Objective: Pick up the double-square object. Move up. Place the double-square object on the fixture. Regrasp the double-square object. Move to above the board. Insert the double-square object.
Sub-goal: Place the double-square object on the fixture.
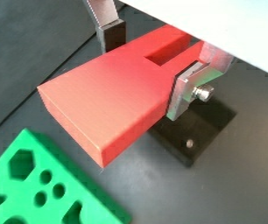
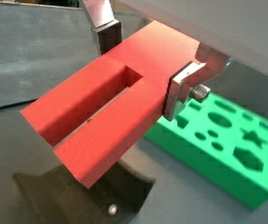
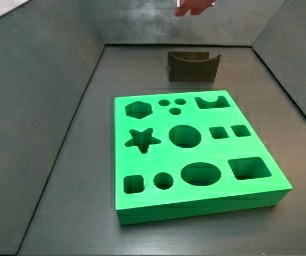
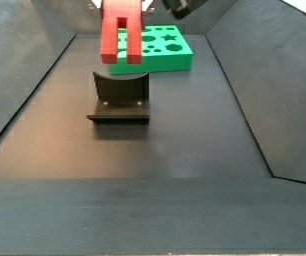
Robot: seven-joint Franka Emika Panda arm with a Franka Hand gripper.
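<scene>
My gripper (image 1: 148, 59) is shut on the double-square object (image 1: 107, 101), a red block with a notch in one end. A dark-padded finger (image 2: 107, 39) and a silver finger (image 2: 183, 87) press its two sides near the middle in both wrist views. The red block (image 4: 120, 38) is held tilted over the fixture (image 4: 120, 95), and in a side view the double-square object (image 3: 193, 6) shows a gap above the fixture (image 3: 192, 65). The green board (image 3: 196, 150) lies flat beyond the fixture. The gripper itself is cut off at the edge of both side views.
Sloping dark walls (image 4: 36, 90) enclose the grey floor on both sides. The fixture's base plate (image 1: 195, 136) lies under the block. The board (image 2: 218, 140) sits close beside the fixture (image 2: 95, 197).
</scene>
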